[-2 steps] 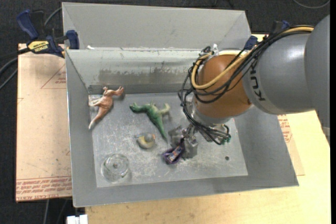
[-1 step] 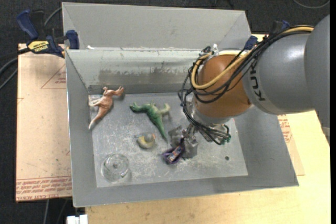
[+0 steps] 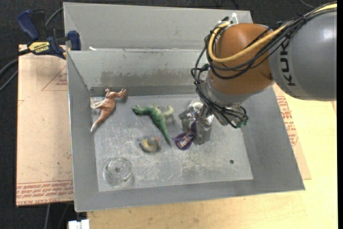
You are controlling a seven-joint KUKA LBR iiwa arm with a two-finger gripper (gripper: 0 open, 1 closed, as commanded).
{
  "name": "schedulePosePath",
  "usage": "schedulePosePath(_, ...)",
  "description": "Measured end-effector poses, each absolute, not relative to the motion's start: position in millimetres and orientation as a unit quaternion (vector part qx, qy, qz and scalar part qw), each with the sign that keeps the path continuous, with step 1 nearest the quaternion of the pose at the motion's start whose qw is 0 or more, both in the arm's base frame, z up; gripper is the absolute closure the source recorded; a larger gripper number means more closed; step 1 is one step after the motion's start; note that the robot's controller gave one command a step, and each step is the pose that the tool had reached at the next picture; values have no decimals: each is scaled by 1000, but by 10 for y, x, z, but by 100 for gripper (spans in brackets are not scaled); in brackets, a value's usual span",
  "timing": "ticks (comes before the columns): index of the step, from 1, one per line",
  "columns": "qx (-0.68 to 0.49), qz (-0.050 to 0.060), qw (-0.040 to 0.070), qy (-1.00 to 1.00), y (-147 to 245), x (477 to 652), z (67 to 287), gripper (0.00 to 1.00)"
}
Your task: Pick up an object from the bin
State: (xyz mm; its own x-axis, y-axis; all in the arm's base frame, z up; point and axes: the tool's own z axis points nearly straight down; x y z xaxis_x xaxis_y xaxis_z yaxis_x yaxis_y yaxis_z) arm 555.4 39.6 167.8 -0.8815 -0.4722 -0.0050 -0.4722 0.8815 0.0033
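On the bin floor, a little right of centre: purple toy — touching the gripper at its left side. Gripped or merely touched, cannot tell; gripper wide or narrow, cannot tell either. Arm in from the right, bent steeply down, orange cover and cables over the wrist. Just left of the toy, green dinosaur; nearer, small tan lump. Further left, tan dinosaur by the wall — clear cup in the near-left corner.
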Motion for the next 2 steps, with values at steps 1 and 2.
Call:
schedulePosePath(1,-243,2,2,970,394,5554,1677,100)
schedulePosePath(2,-243,3,4,970,639,5404,2854,100)
